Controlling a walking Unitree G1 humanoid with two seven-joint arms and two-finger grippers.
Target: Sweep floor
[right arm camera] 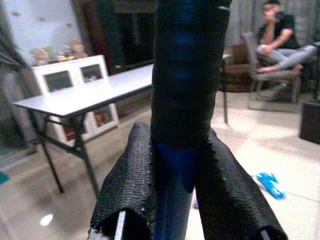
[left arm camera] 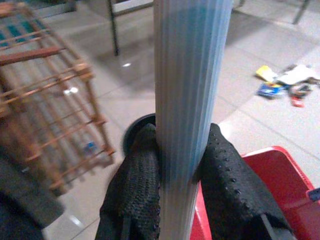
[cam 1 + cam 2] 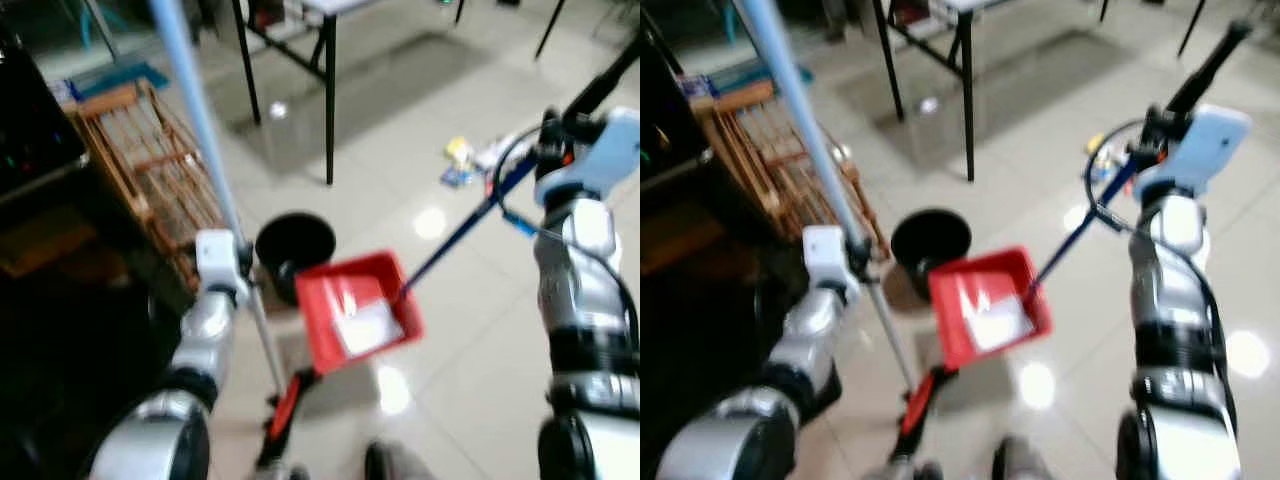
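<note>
left gripper (image 2: 177,165) fingers clamped either side of the one pale-blue broom pole (image 2: 190,100), upright for sweeping | right gripper (image 1: 182,165) fingers closed on the one dark-blue handle (image 1: 187,75), carrying the one red dustpan (image 3: 355,310) low, likely to tip | one black bin (image 3: 295,245) just beyond pan | litter cluster (image 3: 470,160) on floor (image 3: 400,100), well apart from both fingers

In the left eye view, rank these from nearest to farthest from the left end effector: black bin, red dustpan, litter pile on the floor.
Measured from the left end effector, shut on the pale broom handle:
1. Black bin, just to its right on the floor.
2. Red dustpan, right of the bin and a little lower in view.
3. Litter pile, far off to the right, past the table leg.
</note>
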